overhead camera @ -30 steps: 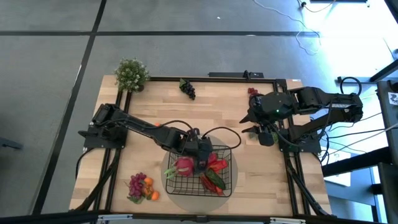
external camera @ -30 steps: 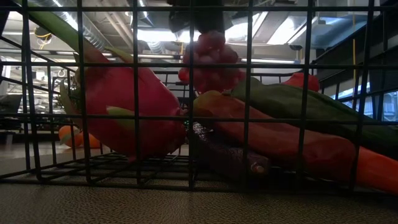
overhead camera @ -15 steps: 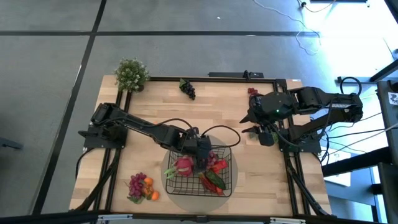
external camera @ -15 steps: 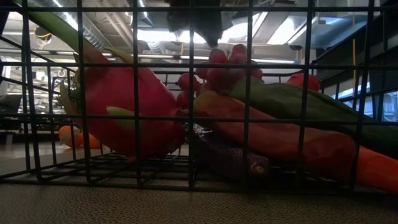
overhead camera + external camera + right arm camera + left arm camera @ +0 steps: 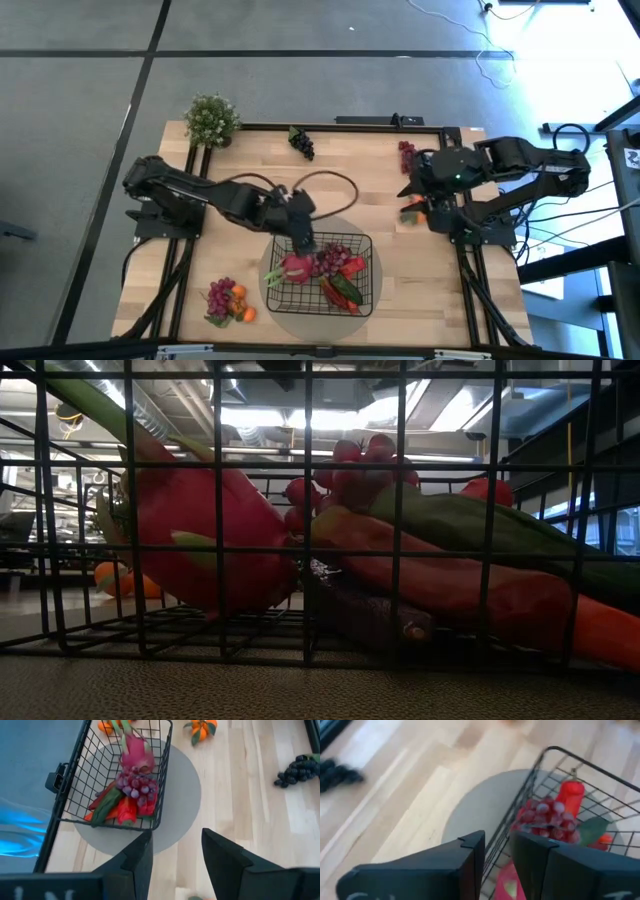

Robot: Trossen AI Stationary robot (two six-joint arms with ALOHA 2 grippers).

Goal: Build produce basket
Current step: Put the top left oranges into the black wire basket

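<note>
The black wire basket (image 5: 375, 270) stands on a round grey mat near the table's front. In it lie a pink dragon fruit (image 5: 297, 266), red peppers, a green cucumber (image 5: 346, 290) and a red grape bunch (image 5: 333, 262), which rests on top of the cucumber and peppers (image 5: 350, 470). My left gripper (image 5: 302, 240) hangs open above the basket's far left rim (image 5: 580, 757), with nothing between its fingers (image 5: 497, 840). My right gripper (image 5: 418, 208) waits open at the table's right, well above an orange carrot (image 5: 410, 213).
Black grapes (image 5: 302, 142) lie at the far edge and another red bunch (image 5: 406, 150) at the far right. Purple grapes and oranges (image 5: 226, 300) sit near the front left. A potted plant (image 5: 211, 120) stands at the far left corner. Bare wood lies between basket and far edge.
My left gripper has let go of the red grape bunch, which dropped from hanging above the basket onto the cucumber and peppers. The gripper then rose and drew back toward the table's left and far side, rolling as it went.
</note>
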